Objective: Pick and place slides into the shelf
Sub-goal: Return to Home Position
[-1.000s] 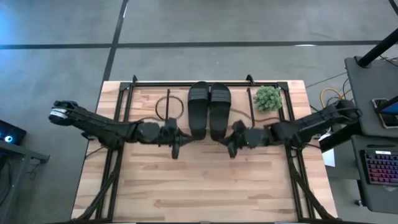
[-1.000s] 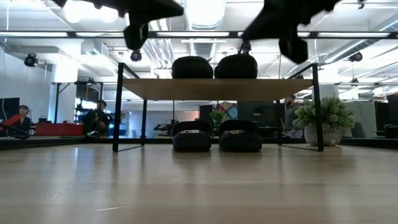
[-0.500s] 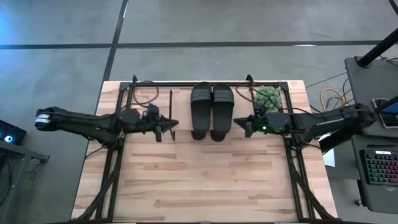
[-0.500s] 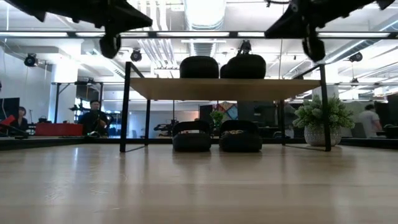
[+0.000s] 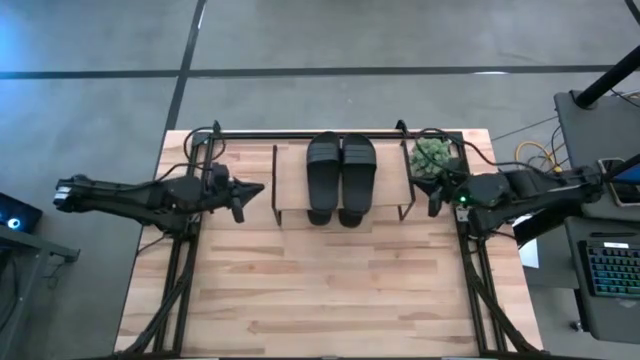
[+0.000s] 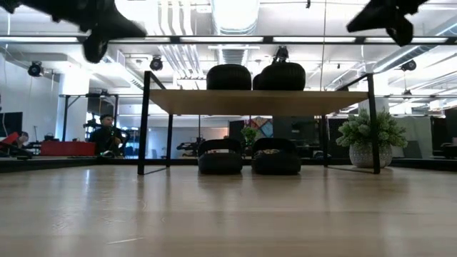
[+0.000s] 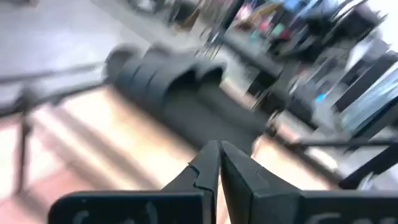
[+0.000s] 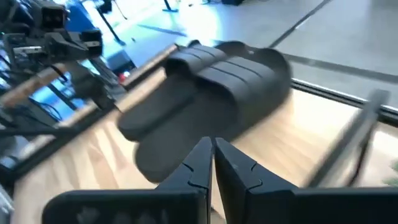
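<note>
High view, from left to right: my left gripper hangs over the table at 9 o'clock from the shelf, clear of its legs. The left wrist view shows its fingers pressed together on nothing.

In the middle, one pair of slides lies side by side on the shelf's board. The low view shows the lower pair on the tabletop under that board, between the legs. All four look placed.

My right gripper hangs at 3 o'clock from the shelf, just beside the potted plant, which stands at about 2 o'clock. Its fingers are together too, and empty.

I judge the placing done and the step in hand to be drawing both arms back to rest. The next move calls for folding each arm out toward its own side, level, without clipping the thin legs or, on the right, the plant.

The slides are matt black and look rubbery, with a broad ribbed strap that humps up round in the low view. The board is flat pale wood on thin black wire, and the table is strips of light wood.
</note>
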`<action>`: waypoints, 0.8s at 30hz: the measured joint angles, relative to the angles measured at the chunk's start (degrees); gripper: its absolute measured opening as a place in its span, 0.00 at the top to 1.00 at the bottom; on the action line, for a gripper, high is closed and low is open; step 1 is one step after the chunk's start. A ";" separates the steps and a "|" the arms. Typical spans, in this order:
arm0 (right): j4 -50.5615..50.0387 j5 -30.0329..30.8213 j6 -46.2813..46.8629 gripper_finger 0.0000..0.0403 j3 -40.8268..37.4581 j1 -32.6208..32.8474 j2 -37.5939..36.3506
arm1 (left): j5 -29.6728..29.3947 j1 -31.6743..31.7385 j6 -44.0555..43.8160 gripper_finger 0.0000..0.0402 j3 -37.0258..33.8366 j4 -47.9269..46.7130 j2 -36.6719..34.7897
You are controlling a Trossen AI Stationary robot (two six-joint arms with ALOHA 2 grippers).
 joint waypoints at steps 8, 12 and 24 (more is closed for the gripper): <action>-12.75 2.96 5.19 0.97 -0.02 0.00 -5.45 | -0.87 -0.19 -2.67 1.00 -0.04 -13.89 -5.46; -17.75 4.45 3.98 0.97 0.00 0.00 -8.47 | -2.13 -0.19 -2.76 1.00 -0.06 -18.77 -9.83; -30.11 4.35 19.30 0.97 -0.07 0.00 -11.56 | -9.84 -0.17 -6.38 1.00 -0.29 -33.15 -19.49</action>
